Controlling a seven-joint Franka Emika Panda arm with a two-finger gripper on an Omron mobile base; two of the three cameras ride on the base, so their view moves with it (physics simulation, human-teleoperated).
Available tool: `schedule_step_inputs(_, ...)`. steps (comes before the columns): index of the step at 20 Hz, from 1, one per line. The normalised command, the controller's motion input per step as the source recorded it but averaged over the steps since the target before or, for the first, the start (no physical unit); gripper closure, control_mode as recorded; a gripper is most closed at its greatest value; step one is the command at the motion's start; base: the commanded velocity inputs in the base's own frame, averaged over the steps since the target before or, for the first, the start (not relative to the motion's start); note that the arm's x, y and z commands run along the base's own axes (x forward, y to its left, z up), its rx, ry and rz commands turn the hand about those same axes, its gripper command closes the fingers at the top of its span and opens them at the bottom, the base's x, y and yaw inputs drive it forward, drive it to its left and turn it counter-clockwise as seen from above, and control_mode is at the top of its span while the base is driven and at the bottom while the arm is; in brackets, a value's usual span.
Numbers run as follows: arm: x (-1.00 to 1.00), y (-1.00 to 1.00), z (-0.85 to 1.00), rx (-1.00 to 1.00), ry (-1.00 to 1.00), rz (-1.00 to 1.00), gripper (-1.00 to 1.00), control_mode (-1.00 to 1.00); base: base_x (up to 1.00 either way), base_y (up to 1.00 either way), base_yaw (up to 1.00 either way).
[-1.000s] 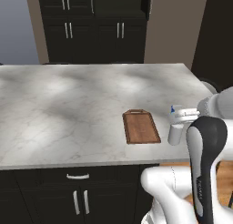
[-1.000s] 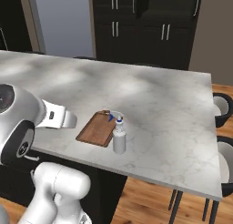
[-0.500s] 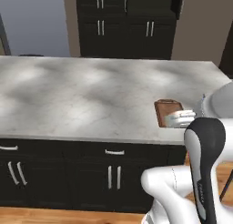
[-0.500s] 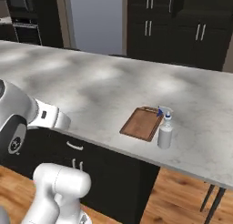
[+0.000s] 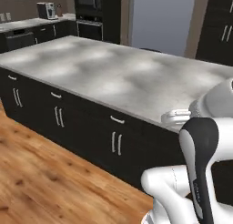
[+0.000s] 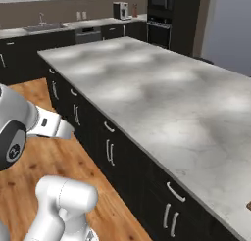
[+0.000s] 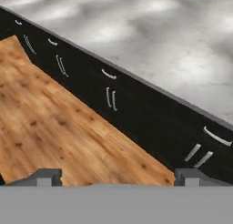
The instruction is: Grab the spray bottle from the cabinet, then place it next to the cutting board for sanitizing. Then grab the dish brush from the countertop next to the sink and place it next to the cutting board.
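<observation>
1. The whole scene is sliding across both base views compared with a second ago. That is the base driving and turning, not the things moving. A second ago the spray bottle was standing upright just beside the cutting board on the marble, so the first half of the task is looking done.
2. At the far left of the right base view, the sink (image 6: 46, 27) and its faucet (image 6: 41, 17) are coming into sight on the back counter (image 6: 19, 33). Judging by this, the robot is heading off for the dish brush.
3. The dish brush should be lying on that back counter next to the sink. At this range it is too small to pick out, so neither its long axis nor the way its head is pointing can be told.
4. In the middle, the island countertop (image 6: 162, 98) is running from near right to far left, with its dark drawer fronts facing the wooden floor (image 7: 54, 118).
5. At the right edge of the right base view, a brown sliver (image 6: 248, 204) is peeking over the island's near edge. It is probably a corner of the cutting board, but too little is showing to read its direction.
6. In the hand view, the gripper (image 7: 117, 177) is hanging over the floor beside the island. Its fingers are spread about as wide as they go and are carrying nothing.
</observation>
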Motion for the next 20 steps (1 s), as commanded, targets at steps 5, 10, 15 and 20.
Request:
schedule_step_inputs(5,0.0,0.0,0.0,0.0,0.0,0.0,-1.0,1.0,0.3,0.52,0.79)
schedule_step_inputs(10,0.0,0.0,0.0,0.0,0.0,0.0,-1.0,1.0,0.92,0.38,0.48)
schedule_step_inputs(15,0.0,0.0,0.0,0.0,0.0,0.0,-1.0,1.0,1.0,-0.09,0.36)
schedule_step_inputs(20,0.0,0.0,0.0,0.0,0.0,0.0,-1.0,1.0,1.0,0.11,0.33)
